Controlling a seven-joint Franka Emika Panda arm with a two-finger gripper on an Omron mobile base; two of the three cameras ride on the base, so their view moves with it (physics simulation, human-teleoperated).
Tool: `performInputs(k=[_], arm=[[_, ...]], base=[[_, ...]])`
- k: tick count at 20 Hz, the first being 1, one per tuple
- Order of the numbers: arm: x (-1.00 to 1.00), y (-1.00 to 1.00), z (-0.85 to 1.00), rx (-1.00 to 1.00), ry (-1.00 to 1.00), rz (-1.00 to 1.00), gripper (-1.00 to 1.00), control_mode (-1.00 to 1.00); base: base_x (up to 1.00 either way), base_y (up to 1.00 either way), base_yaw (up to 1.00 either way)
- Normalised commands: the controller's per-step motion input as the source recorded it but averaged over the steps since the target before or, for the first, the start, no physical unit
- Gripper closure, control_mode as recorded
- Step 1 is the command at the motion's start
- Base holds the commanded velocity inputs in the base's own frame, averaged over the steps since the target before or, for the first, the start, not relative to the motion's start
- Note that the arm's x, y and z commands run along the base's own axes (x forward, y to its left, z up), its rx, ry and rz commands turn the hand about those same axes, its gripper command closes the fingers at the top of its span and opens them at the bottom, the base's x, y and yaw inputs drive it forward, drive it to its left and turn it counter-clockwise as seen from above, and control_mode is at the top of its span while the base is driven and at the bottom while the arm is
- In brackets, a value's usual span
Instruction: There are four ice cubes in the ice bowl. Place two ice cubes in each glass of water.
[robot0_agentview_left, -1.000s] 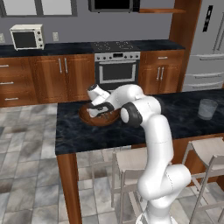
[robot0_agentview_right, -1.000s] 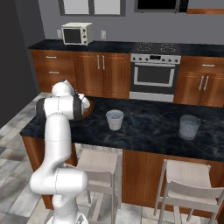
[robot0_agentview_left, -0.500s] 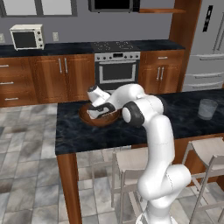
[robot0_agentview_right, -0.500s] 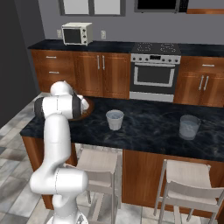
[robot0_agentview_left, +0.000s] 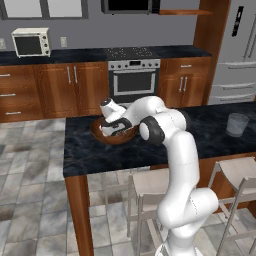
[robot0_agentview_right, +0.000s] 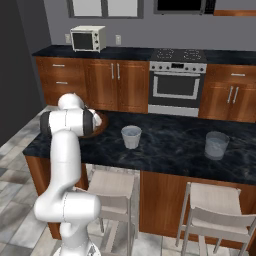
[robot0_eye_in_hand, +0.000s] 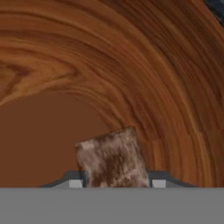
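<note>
Now the hand (robot0_eye_in_hand: 114, 183) is low in the round brown wood bowl (robot0_agentview_left: 114, 135), w/ a pale see-through ice cube (robot0_eye_in_hand: 113, 158) between its tips; can't tell if squeezed.

Ice cube (robot0_eye_in_hand: 112, 159) between gripper (robot0_eye_in_hand: 116, 183) tips, inside ice bowl (robot0_eye_in_hand: 144, 74).

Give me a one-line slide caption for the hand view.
Close over the wooden ice bowl, an ice cube sits between the gripper fingers.

Arm (robot0_agentview_left: 170, 135) is being held folded forward and left, wrist pitched down. Gripper (robot0_agentview_left: 111, 131) is being kept low, fingertips (robot0_eye_in_hand: 75, 183) barely showing in the hand view; jaw state can't be told.
</note>
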Motion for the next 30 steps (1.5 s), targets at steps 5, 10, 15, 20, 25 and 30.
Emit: performInputs(k=[5, 10, 15, 20, 25, 30], arm=[[0.0, -0.18, -0.22, 0.0, 0.0, 0.0, 1.0, -1.0], [-0.01, -0.12, -0.08, 0.01, -0.02, 0.0, 1.0, -1.0], [-0.16, -0.01, 0.42, 0.14, -0.28, 0.0, 1.0, -1.0], [-0.51, -0.2, 0.6, 0.16, -0.31, -0.01, 1.0, -1.0], [-1.0, -0.8, 0.39, 0.17, -0.26, -0.12, 1.0, -1.0], [-0.97, -0.3, 0.94, 0.16, -0.19, -0.14, 1.0, -1.0]], base=[[0.0, 0.0, 0.0], [0.0, 0.0, 0.0], [0.0, 0.0, 0.0], [0.0, 0.0, 0.0], [0.0, 0.0, 0.0], [0.0, 0.0, 0.0]])
